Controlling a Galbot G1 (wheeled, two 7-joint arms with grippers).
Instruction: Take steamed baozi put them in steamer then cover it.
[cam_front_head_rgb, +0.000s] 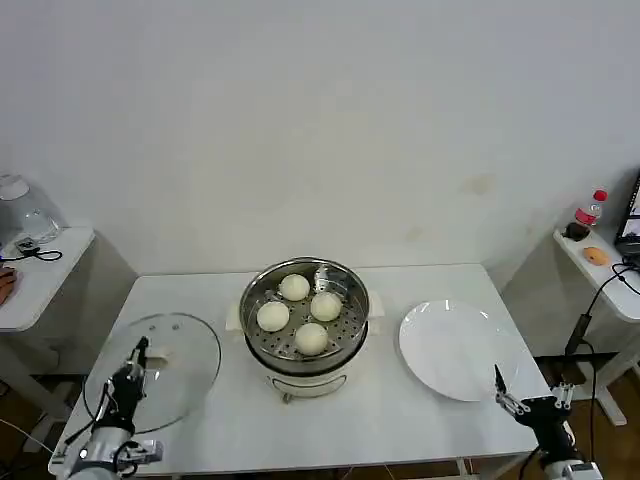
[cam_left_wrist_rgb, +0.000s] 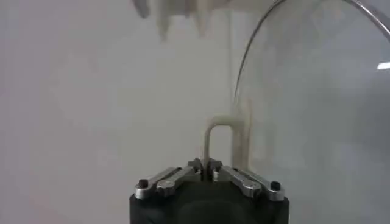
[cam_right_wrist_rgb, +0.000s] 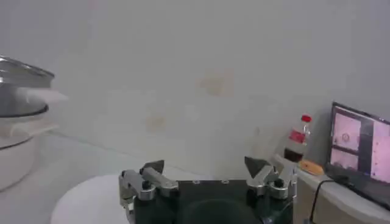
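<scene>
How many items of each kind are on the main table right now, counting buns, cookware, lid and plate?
Steamed baozi: 4, all in the steamer
Steamer: 1
Cover: 1, held up left of the steamer with the left gripper shut on its handle
White plate: 1
Total: 7

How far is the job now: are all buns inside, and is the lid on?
All four baozi sit inside the steamer. The left tool is shut on the cover handle, held above the table left of the steamer. Covering remains. The right tool waits open beside the plate.
</scene>
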